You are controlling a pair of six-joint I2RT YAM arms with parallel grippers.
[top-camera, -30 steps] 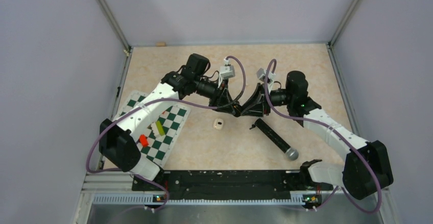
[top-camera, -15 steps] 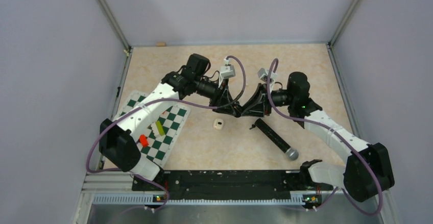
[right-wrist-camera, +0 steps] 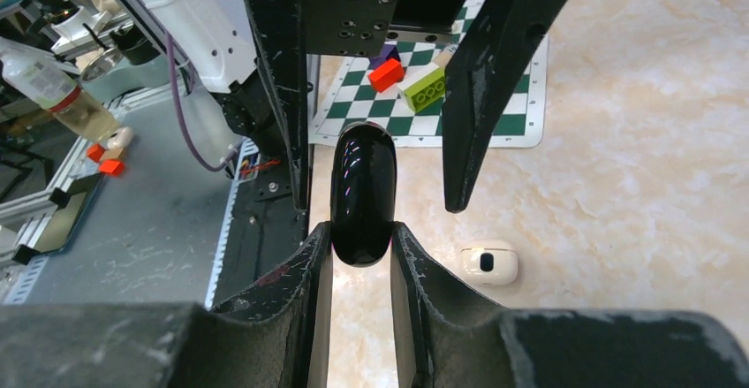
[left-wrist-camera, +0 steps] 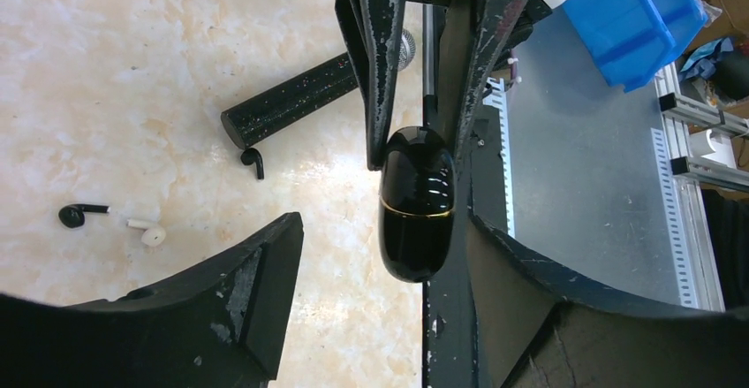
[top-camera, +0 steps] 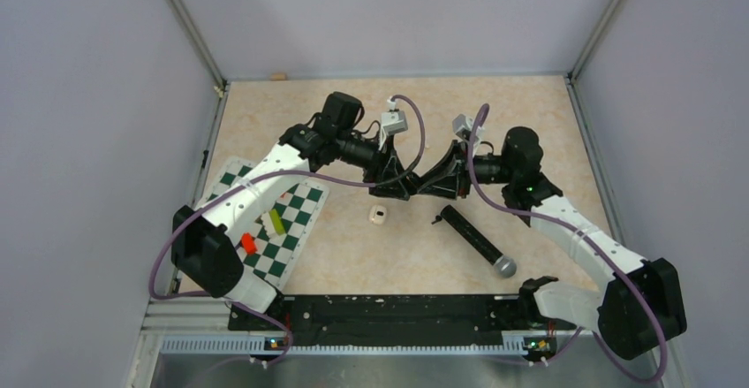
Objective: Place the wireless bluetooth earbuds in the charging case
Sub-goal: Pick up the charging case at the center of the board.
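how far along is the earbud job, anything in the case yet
Done: nothing inserted that shows. In hand: the right gripper pinches the black charging case, which is closed; the left gripper has its jaws open around it. Left: a dark earbud, a second dark earbud and a white earbud lie loose on the table, so the case needs opening and the earbuds seating.

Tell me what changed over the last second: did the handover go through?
The left pincer opened and let go of the glossy black oval case; only the right pincer clamps it now. Only the right wrist drifted slightly to the right. The black microphone, small white oval object and green-and-white checkered mat stayed put.
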